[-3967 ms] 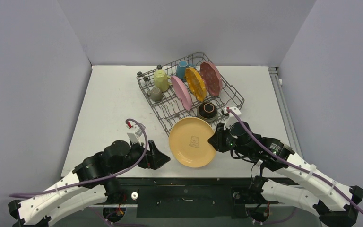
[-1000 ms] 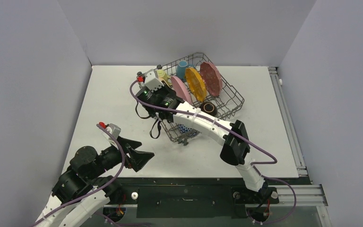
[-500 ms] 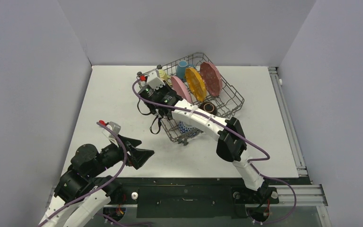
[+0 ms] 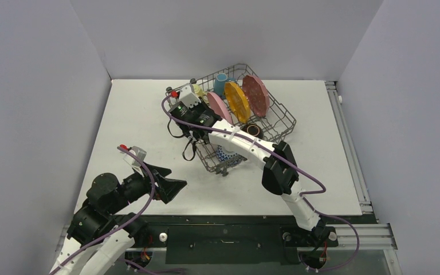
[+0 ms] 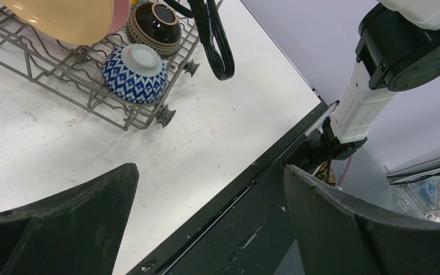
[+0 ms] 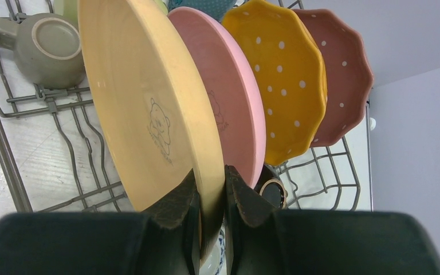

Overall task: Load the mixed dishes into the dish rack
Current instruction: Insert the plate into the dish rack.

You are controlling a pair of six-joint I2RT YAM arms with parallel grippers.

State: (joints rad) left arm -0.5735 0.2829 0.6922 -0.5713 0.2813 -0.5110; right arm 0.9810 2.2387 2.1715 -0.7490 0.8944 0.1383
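My right gripper (image 6: pixel 211 189) is shut on the rim of a tan plate (image 6: pixel 143 97), which it holds on edge inside the dish rack (image 4: pixel 286 117). The tan plate stands beside a pink plate (image 6: pixel 235 97), then an orange dotted plate (image 6: pixel 283 74) and a red dotted plate (image 6: pixel 338 74). An olive mug (image 6: pixel 46 48) lies left of the tan plate. A dark-brown bowl (image 5: pixel 156 23) and a blue-white bowl (image 5: pixel 134 66) sit in the rack's near end. In the top view my right arm hides the tan plate. My left gripper (image 4: pixel 175 188) hangs open over the table's near left.
A light-blue mug (image 4: pixel 222 83) stands at the rack's far end. The right arm's black cable (image 5: pixel 217 46) loops down beside the rack's near corner. The table's black front edge (image 5: pixel 235 189) runs under the left gripper. Grey walls close in three sides.
Four seconds ago the tan plate was low over the table in front of the rack; now it stands in the rack. In the last second the right gripper edged slightly to the right. The left arm holds still.
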